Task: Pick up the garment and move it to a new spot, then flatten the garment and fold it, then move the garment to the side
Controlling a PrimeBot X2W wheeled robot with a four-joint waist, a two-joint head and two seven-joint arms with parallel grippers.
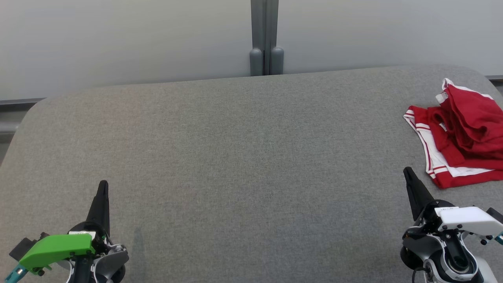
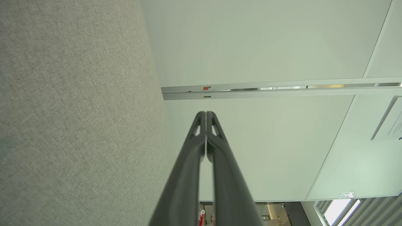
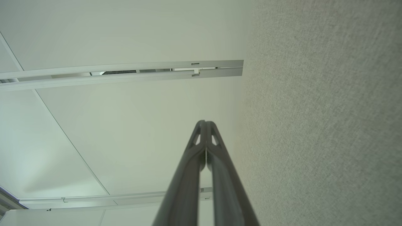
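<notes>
The garment (image 1: pixel 461 135), red with white stripes, lies folded in a loose stack at the right edge of the grey fabric table (image 1: pixel 243 157). My right gripper (image 1: pixel 407 171) is shut and empty at the lower right, its tip a short way left of the garment's near corner, apart from it. My left gripper (image 1: pixel 103 184) is shut and empty at the lower left, far from the garment. In the wrist views the left gripper (image 2: pixel 206 113) and the right gripper (image 3: pixel 205 123) show fingertips pressed together with nothing between them.
A pale wall (image 1: pixel 118 39) with a grey post (image 1: pixel 265 39) runs behind the table's far edge. The table's rounded corners curve away at the far left and far right. Grey fabric stretches wide between the two grippers.
</notes>
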